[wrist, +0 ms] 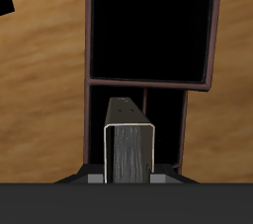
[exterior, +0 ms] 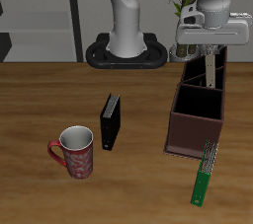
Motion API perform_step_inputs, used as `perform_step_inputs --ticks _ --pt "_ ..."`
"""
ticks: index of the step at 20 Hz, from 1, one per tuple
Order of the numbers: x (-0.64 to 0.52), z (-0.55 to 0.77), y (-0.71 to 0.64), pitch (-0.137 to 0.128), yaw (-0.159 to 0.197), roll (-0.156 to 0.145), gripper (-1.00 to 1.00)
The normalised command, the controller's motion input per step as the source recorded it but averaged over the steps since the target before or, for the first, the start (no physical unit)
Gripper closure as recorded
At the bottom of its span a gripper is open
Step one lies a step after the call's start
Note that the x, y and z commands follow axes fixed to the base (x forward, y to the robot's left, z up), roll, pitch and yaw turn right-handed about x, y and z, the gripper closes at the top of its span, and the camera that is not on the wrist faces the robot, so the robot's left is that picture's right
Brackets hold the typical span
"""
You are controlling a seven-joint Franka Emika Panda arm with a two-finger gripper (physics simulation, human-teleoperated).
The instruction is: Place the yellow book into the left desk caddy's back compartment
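My gripper is shut on the yellow book, a thin grey book with a tan edge that hangs straight down from the fingers. It hangs over the far end of the left desk caddy, a dark reddish-brown open box. In the wrist view the book stands on edge between my fingers, above the caddy's narrow sections. The wide squarish section lies beyond them. I cannot tell whether the book's lower edge touches the caddy.
A black book stands upright mid-table. A red patterned mug stands nearer the front edge. A long green book stands upright just in front of the caddy. The robot's base stands at the back.
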Motion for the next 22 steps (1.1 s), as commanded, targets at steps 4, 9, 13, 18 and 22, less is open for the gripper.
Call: perform_step_inputs --ticks 4,9,13,18,22 --pt "0.02 0.02 0.06 -0.008 0.003 0.017 1.0" --pt "0.1 -0.13 0.04 0.014 0.01 0.018 1.0" --pt "0.19 -0.27 0.0 0.035 0.013 0.017 1.0" --pt "0.13 -0.19 -0.03 0.024 -0.001 -0.003 1.0" --pt "0.04 -0.24 0.02 0.029 -0.006 0.005 1.0"
